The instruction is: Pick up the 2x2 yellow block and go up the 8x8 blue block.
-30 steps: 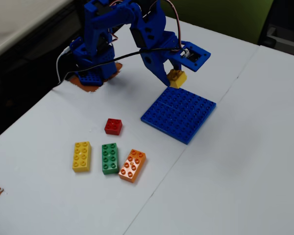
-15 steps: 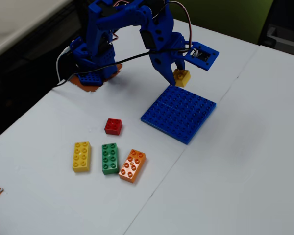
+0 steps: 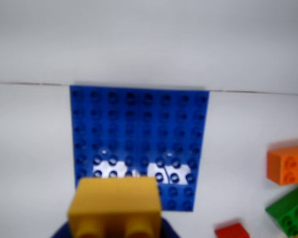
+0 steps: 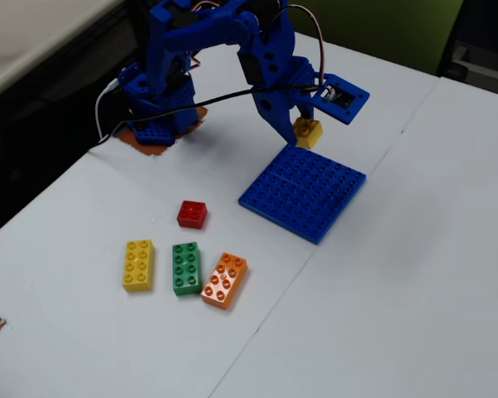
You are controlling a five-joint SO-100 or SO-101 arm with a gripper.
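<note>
yellow block [image 4: 308, 131] above blue baseplate [image 4: 303, 192]

Fingers [image 4: 303, 126] grip yellow 2x2 [image 4: 308, 132] just above blue plate's [image 4: 304, 192] far edge.

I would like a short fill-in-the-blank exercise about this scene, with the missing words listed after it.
1. The gripper holds a small ____ block.
2. That block hangs above an edge of the blue baseplate, not yet ____ onto it.
3. In the fixed view, the red brick has ____ studs.
4. Between the long yellow brick and the orange brick lies the ____ brick.

Missing words: yellow; pressed; four; green
</note>
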